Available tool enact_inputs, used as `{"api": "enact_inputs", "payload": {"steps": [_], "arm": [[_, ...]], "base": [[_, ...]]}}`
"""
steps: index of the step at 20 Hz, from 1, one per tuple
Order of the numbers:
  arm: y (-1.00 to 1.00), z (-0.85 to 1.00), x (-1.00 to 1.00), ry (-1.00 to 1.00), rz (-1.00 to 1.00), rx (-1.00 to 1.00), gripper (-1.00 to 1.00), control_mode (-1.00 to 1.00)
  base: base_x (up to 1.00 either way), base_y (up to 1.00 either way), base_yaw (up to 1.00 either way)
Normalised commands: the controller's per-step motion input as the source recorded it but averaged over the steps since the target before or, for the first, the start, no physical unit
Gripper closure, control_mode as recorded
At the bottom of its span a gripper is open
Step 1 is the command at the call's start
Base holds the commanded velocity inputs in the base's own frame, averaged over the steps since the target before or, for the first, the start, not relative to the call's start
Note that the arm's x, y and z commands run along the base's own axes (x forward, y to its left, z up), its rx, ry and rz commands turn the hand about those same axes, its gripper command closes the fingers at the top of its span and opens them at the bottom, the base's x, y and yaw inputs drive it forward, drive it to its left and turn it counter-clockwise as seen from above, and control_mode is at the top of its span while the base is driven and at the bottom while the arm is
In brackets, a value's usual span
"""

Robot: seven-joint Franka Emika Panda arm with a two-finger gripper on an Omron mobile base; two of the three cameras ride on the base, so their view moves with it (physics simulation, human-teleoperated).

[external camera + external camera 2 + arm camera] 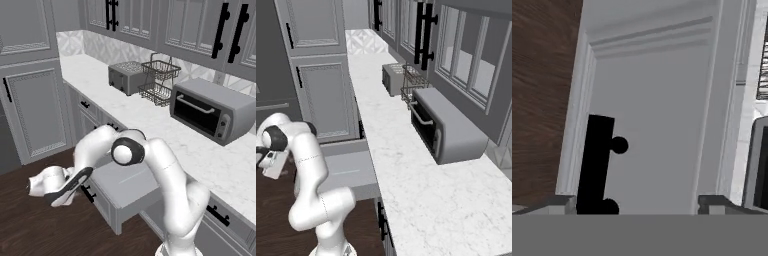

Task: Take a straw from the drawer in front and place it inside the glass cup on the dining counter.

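Observation:
The grey drawer stands pulled out from under the marble worktop, and its inside looks bare from here. In the hand view its framed front is close ahead, with the short black bar handle near the left fingertip. My gripper is open, its tips wide apart with nothing held. It hovers just in front of the drawer front, low over the floor. I cannot make out the straw. The glass cup and the dining counter are out of view.
On the marble worktop stand a toaster, a wire basket rack and a toaster oven. A tall grey cupboard rises on the left. Dark wood floor lies before the drawer.

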Motion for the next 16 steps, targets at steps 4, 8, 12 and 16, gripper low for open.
{"api": "enact_inputs", "payload": {"steps": [4, 8, 12, 16], "arm": [[0.04, 1.0, -0.36, 0.22, 0.01, 0.41, -1.0, -1.0], [-0.03, 1.0, -0.32, 0.24, 0.0, 0.38, -1.0, -1.0], [-0.32, 1.0, -0.1, 0.28, -0.01, 0.36, -1.0, -1.0], [-0.6, 0.95, 0.05, 0.21, 0.0, 0.26, -1.0, -1.0]], "base": [[0.0, 0.0, 0.0], [0.0, 0.0, 0.0], [0.0, 0.0, 0.0], [0.0, 0.0, 0.0]]}}
